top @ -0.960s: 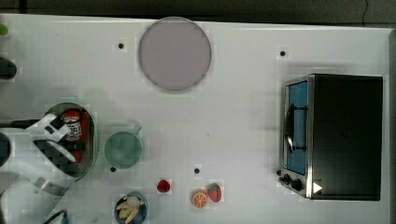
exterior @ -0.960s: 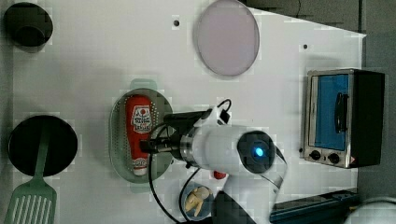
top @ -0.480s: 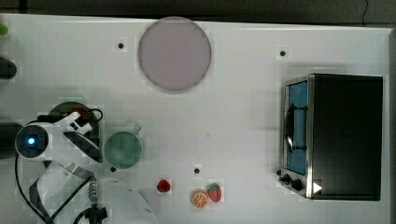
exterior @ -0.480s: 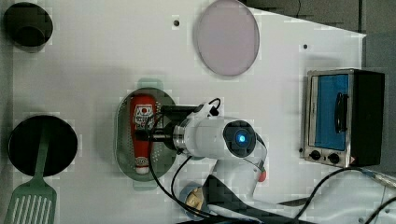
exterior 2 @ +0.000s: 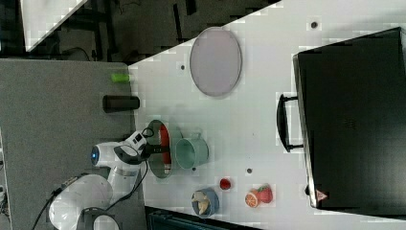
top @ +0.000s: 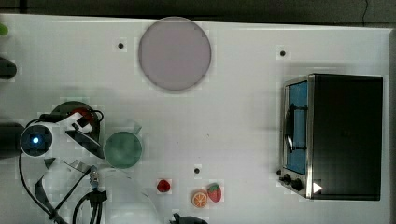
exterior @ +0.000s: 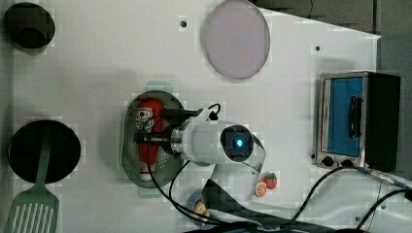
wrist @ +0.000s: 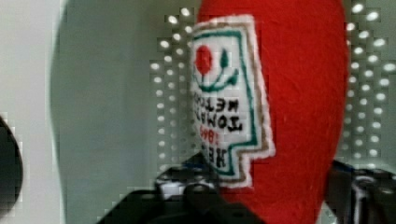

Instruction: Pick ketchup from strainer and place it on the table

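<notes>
My gripper [wrist: 261, 186] straddles the ketchup [wrist: 289, 93] in the strainer [exterior: 127, 145], half-closed, grip unclear; a loose pinch could drop it.

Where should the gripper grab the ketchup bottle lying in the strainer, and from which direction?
Grip the ketchup bottle across its slim red middle, coming from above. It lies flat in the strainer, so its long sides are exposed; the gripper already straddles it there.
</notes>
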Tool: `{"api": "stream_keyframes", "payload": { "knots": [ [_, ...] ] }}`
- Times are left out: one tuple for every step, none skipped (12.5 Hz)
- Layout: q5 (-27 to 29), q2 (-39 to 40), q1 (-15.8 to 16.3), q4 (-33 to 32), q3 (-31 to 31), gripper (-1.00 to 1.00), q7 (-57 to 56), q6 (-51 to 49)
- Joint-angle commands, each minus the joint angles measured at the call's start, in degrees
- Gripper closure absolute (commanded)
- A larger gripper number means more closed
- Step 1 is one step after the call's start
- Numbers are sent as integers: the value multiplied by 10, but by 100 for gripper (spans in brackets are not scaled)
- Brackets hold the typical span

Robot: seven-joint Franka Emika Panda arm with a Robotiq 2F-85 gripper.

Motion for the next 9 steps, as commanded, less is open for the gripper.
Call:
{"api": "stream_keyframes", "payload": {
  "knots": [
    [5,-37,4,-4,13,-18,29,-16],
    [13,-58,-3,-15,27,-18,29,-25],
    [33,-85,-15,-27,46,-18,29,-34],
    [65,-113,-29,-35,64,-18,29,-46],
    [101,-143,-43,-37,82,-18,29,-64],
    [134,-173,-58,-36,96,-18,28,-85],
    [157,-201,-72,-33,107,-18,22,-104],
    [174,-225,-85,-26,114,-18,8,-122],
    [187,-247,-95,-18,117,-18,-14,-141]
  ]
}}
